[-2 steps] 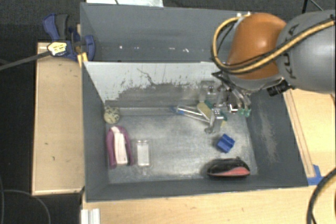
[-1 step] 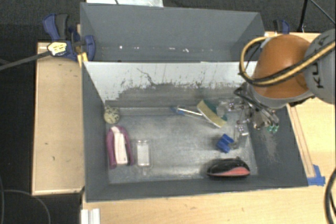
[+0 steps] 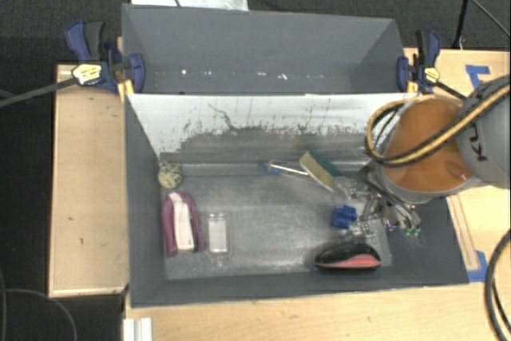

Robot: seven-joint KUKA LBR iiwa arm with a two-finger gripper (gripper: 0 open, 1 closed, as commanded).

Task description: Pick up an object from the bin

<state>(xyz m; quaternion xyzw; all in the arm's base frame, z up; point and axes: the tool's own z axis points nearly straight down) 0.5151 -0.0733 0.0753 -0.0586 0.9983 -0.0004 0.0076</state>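
The fingers [image 3: 369, 220] are low in the right part of the bin [image 3: 263, 132]. Whether they are spread or pressed together cannot be told. A small blue object [image 3: 343, 217] lies just beside them, toward the view's left. A black-and-red oblong object [image 3: 348, 258] lies near, on their nearer side. A brush [image 3: 319, 169] lies beyond them.

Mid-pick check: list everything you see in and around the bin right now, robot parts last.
bin: one, grey metal, centre of view
round lump: one, pale yellowish, floor's back left
tube-like pack: one, purple and pink, left side
clear vial: one, see-through, right of the pack
brush: one, blue handle with tan head, back right of middle
small block: one, blue, right side
oval object: one, black and red, front right
arm: one, orange cover with cables, entering from the right
claw: one, metallic, beside the small block
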